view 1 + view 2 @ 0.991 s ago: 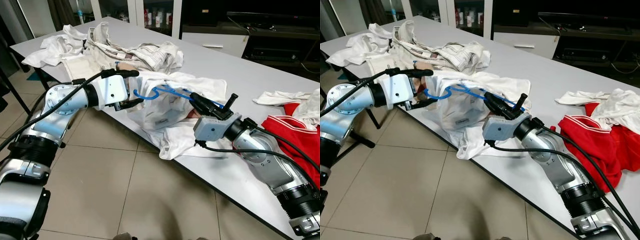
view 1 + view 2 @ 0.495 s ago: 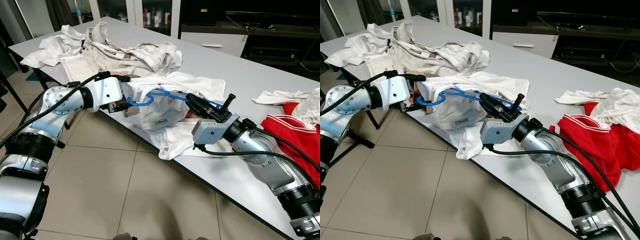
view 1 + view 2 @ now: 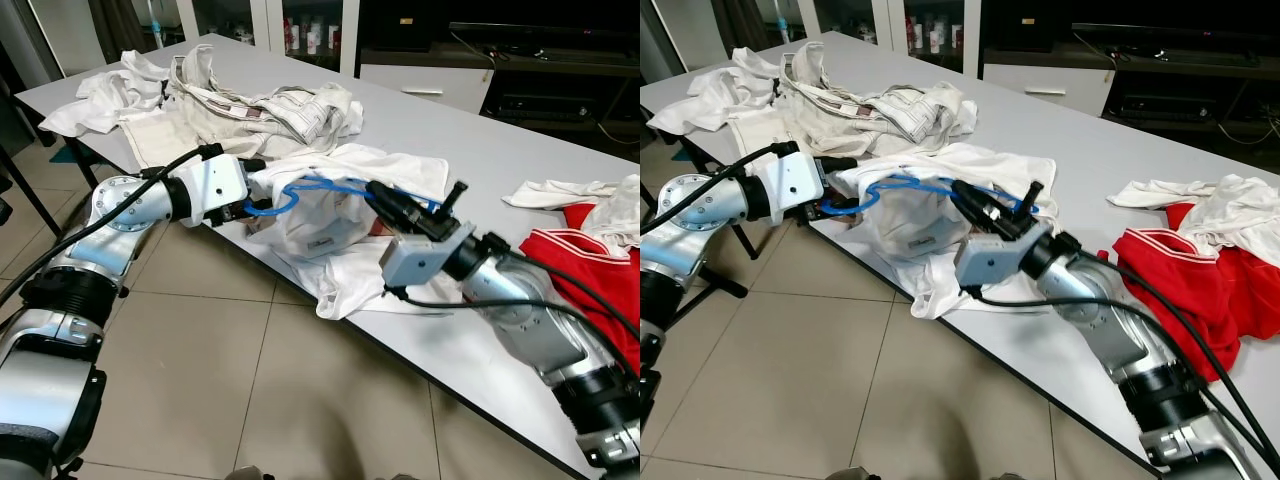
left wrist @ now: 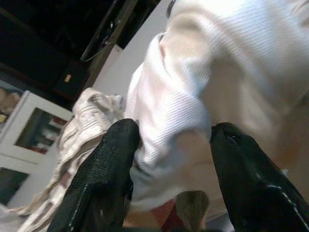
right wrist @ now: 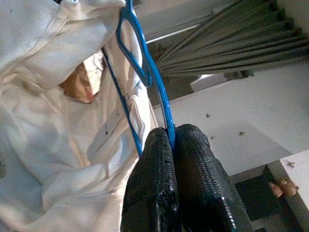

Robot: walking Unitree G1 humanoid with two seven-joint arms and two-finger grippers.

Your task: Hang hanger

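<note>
My right pincer clamped tight on blue hanger, hanger threaded into white shirt at near edge of table. My left pincer fingers apart, straddling fold of shirt. Heap of pale clothes on far side, red garment to right.

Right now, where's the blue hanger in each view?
Left eye: hanger mid-frame, on the white shirt.
Right eye: mid-frame, between both hands.
Left wrist: not in it; left hand around a shirt fold.
Right wrist: runs up from the right hand, pinched shut on it.
Landmark: the shirt.
</note>
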